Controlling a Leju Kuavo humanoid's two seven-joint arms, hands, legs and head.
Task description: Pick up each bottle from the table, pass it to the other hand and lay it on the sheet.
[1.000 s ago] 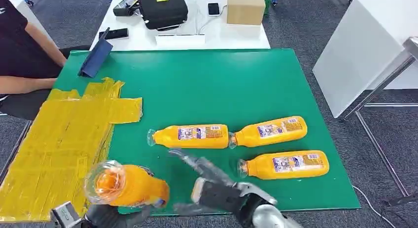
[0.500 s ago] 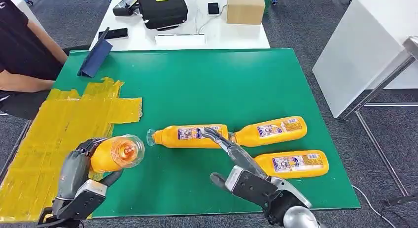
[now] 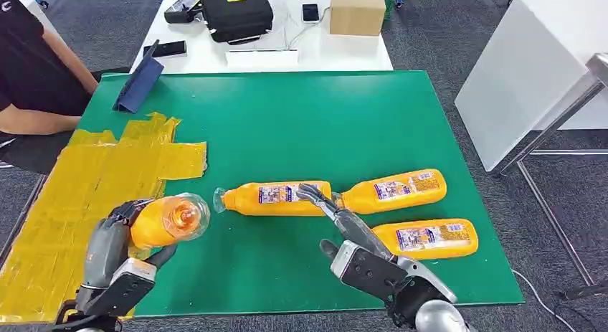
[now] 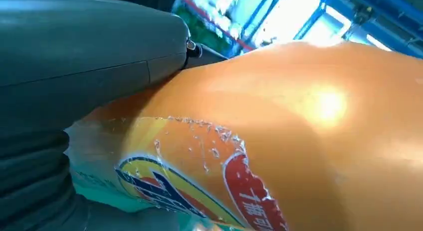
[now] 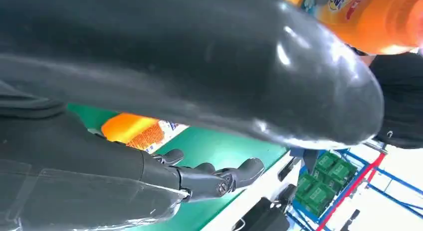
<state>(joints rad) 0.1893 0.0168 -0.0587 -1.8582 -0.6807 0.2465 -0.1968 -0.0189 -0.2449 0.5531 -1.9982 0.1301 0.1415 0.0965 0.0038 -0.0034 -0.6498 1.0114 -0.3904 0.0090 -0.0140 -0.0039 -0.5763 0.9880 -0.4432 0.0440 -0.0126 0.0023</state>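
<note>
Held bottle (image 3: 161, 223): orange juice bottle gripped in the left hand, lifted off the green mat, clear mouth end turned up toward the head camera; hangs over the mat's near-left edge, just beside the yellow sheet. Label with red and blue print close up in the left wrist view (image 4: 199, 181).
Left hand (image 3: 115, 257): fingers clamped around the held bottle's body, thumb (image 3: 163, 257) hooked under it on the side toward the mat's middle.
Right hand (image 3: 356, 249): holds nothing; fingers (image 3: 337, 216) stretched out and apart, tips above the far-left bottle's label; thumb (image 3: 328, 249) spread to the side. In the right wrist view, dark fingers (image 5: 214, 178) extended over the mat.
Far-left bottle (image 3: 276, 198): lies on its side near the mat's middle, neck toward the sheet.
Far-right bottle (image 3: 393, 191): lies on its side, neck nearly touching the far-left bottle's base.
Near bottle (image 3: 429, 238): lies on its side toward the mat's near-right part, neck end hidden behind the right hand.
Yellow sheet (image 3: 79, 196): crinkled, spread over the mat's left side, overhanging its left edge.
Green mat (image 3: 301, 124): covers the table.
Blue folder (image 3: 140, 84): propped at the mat's far-left corner.
Person (image 3: 32, 81): dark sleeve and forearm beyond the mat's left edge.
White table (image 3: 272, 41): past the mat's far edge, carrying a black bag (image 3: 236, 13), a cardboard box (image 3: 357, 11) and phones.
</note>
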